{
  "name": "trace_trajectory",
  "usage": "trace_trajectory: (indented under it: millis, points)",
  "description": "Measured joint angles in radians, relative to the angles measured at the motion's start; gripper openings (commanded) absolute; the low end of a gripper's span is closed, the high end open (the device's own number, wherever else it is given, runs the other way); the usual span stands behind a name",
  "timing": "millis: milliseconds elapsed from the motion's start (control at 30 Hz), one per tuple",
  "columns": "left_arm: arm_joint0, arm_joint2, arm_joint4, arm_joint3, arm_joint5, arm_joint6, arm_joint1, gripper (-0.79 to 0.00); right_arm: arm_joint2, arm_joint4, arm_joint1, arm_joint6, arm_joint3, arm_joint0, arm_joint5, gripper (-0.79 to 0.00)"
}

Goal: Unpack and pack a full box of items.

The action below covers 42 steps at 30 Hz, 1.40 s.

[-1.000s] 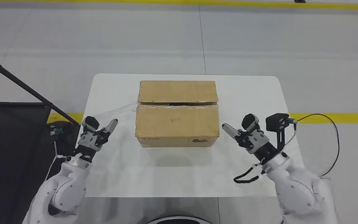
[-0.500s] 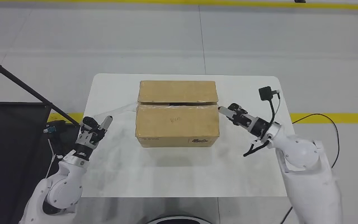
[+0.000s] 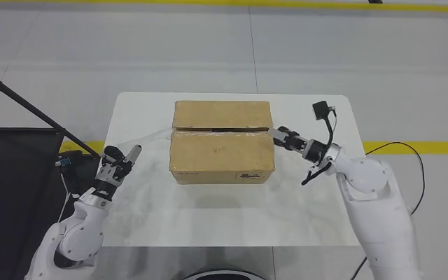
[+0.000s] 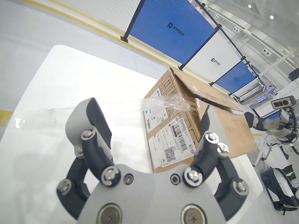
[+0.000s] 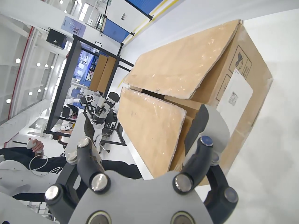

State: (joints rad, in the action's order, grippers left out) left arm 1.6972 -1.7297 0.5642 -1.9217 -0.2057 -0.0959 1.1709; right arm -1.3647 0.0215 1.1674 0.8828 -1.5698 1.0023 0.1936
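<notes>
The right gripper (image 3: 278, 134) is spread wide at the right end of the cardboard box (image 3: 221, 150), level with the seam between the two top flaps. In its wrist view the torn corner of the near flap (image 5: 151, 129) lies between the fingers. One grey finger (image 5: 205, 122) with a black pad is just beside the end wall. I cannot tell whether either finger touches the cardboard.

The left gripper (image 3: 123, 154) is also spread wide and holds nothing. It is near the left edge of the white table (image 3: 231, 217), apart from the box's left end.

The box stands midway between the table's left and right edges, closer to the far edge. It is brown and rectangular. Both flaps are folded down, with a dark gap along the seam. Their tops are glossy with clear film and their edges are ragged. A crumpled strip of clear tape (image 4: 167, 102) trails from the left end out over the table. That end carries white printed labels (image 4: 168, 141), and the right end bears one white label (image 5: 236, 94).
</notes>
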Motion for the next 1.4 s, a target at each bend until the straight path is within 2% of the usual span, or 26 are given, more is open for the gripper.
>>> trace_trajectory:
  millis: [300, 567, 867, 1200, 1400]
  points:
    - [-0.013, 0.003, -0.030, 0.007, 0.011, -0.017, 0.003, 0.000, 0.012, -0.117, -0.001, 0.054, 0.049, -0.034, 0.044, 0.000]
    - [-0.019, 0.009, -0.039, 0.005, -0.004, -0.031, 0.004, 0.000, -0.020, -0.259, -0.009, 0.128, 0.045, -0.020, 0.109, 0.000]
    - [-0.013, 0.017, -0.034, -0.002, -0.114, -0.042, 0.003, 0.000, -0.064, -0.407, -0.027, 0.293, -0.027, 0.038, 0.186, 0.000]
    - [-0.004, 0.039, 0.061, -0.001, -0.228, -0.065, -0.003, 0.000, -0.080, -0.327, -0.052, 0.402, -0.125, 0.114, 0.213, 0.000]
    - [0.004, 0.045, 0.085, 0.005, -0.260, -0.056, -0.004, 0.000, -0.058, -0.248, -0.063, 0.448, -0.159, 0.146, 0.219, 0.000]
